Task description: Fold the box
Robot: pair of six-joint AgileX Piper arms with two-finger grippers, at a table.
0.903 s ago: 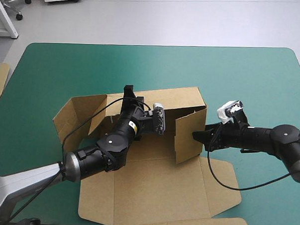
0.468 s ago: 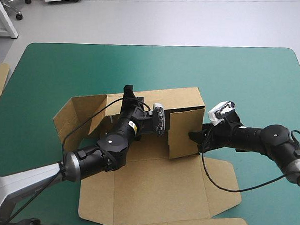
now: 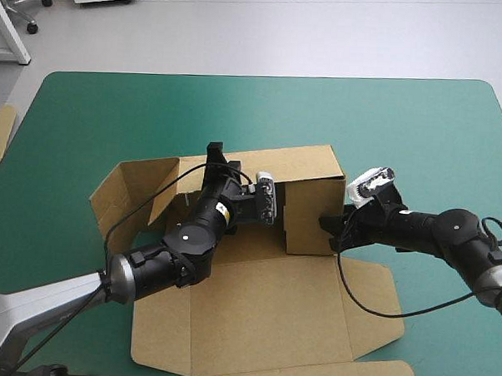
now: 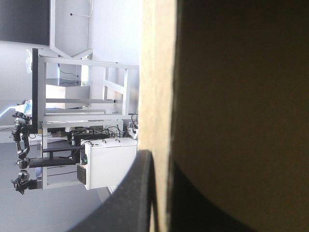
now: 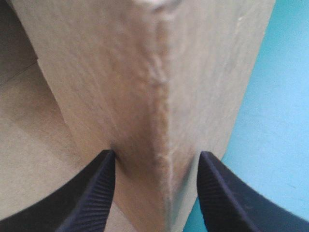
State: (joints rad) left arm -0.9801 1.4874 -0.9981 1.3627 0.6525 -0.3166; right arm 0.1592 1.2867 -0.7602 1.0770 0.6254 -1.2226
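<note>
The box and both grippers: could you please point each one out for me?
box (image 3: 262, 313): high view, on its flat front panel.
left gripper (image 3: 215, 153): high view, between its fingertips.
right gripper (image 5: 155, 155): right wrist view, midway between its two fingertips.

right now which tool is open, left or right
The right tool: its fingers stand apart against the raised right corner of the box. The left tool is shut on its far wall.

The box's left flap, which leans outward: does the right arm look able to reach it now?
Probably not. The right gripper is at the raised right wall, its fingers open around the corner, and that wall and the left arm stand between it and the left flap.
</note>
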